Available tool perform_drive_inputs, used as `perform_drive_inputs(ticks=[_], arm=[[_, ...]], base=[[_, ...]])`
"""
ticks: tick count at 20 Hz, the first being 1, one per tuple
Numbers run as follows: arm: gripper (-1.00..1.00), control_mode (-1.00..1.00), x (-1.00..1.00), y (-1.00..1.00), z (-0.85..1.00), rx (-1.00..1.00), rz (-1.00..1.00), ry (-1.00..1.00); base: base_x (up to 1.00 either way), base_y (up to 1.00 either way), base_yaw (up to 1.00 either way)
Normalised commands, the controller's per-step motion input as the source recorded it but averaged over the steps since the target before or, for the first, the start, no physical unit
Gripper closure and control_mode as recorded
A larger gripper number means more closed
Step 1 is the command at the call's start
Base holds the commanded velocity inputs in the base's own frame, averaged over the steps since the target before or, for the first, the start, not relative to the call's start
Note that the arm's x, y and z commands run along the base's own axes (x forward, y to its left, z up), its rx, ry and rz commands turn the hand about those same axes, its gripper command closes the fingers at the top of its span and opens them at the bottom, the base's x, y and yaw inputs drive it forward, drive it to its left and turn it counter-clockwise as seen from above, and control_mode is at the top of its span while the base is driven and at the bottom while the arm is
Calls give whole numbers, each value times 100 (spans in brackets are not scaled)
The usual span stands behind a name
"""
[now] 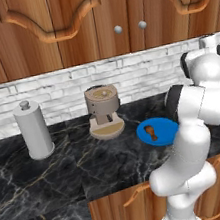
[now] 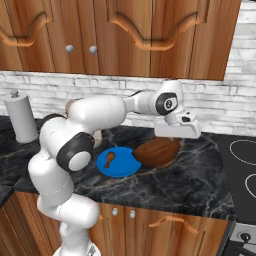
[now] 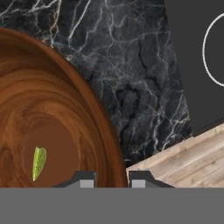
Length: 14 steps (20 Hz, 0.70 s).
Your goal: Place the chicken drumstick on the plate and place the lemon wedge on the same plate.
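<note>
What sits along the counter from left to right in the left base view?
Grey canister → coffee machine → plate with the chicken drumstick lying on it. The robot's arm covers the plate's right edge and the counter beyond it.

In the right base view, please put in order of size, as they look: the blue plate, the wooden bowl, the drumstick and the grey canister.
1. and 2. Wooden bowl and blue plate: they look alike in width, and the arm hides part of the bowl.
3. Grey canister, narrower; it stands farther away, so this rank is unsure.
4. Drumstick, clearly smallest, lying on the plate.
</note>
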Motion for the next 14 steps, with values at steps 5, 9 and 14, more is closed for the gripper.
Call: perform_drive_inputs(ticks=[5,9,14], arm=[[100,-100,-2,36,10,-5,0,-21],[100,-100,-10,30,6,-11,0,-18],[100,-100,-3,27,6,-18,0,-8]], base=[[0,0,0],[0,0,0],[0,0,0]])
